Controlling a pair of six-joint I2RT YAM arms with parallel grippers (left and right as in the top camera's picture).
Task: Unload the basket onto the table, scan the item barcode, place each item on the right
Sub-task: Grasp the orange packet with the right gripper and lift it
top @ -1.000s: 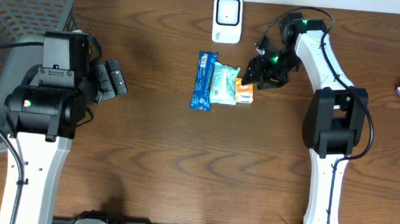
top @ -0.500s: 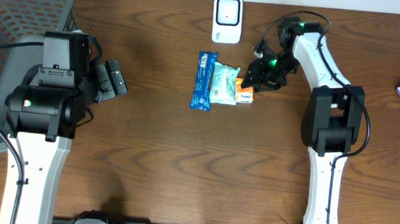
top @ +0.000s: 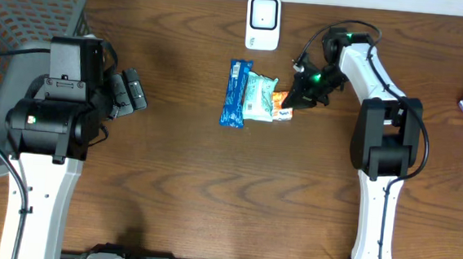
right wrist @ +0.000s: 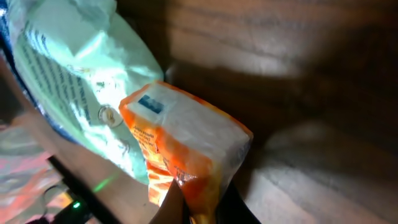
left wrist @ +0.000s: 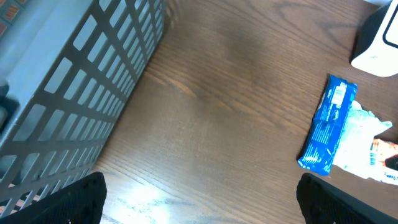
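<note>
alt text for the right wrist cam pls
An orange packet fills the centre, its lower edge pinched in the shut right pincer. A pale green packet sits beside it at upper left, on a dark wooden table.

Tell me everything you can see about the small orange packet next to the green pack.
The orange packet is a small, soft, glossy wrapper, orange with a white face and a blue mark near one end. It sits rightmost in the row of three on the wooden table, and its side seems to touch the pale green pack. The right gripper is shut on its edge, crumpling it slightly.
</note>
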